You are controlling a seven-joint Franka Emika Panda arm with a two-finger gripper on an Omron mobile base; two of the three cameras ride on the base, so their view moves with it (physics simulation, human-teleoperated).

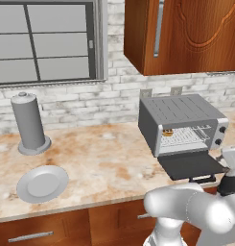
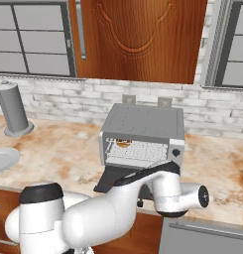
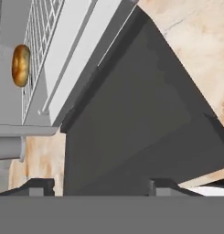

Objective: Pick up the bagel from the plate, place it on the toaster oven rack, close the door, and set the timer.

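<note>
Gripper [image 3: 93,185], jaws apart and empty, faces the door [image 3: 131,128] lying flat, handle edge outward.

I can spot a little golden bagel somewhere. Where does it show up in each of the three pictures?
Left base view: the bagel lies at the left end of the toaster oven rack.
Right base view: at the rack's back left, inside the oven.
Hand view: upper left, against the rack.
Shared landmark: the open door.
</note>
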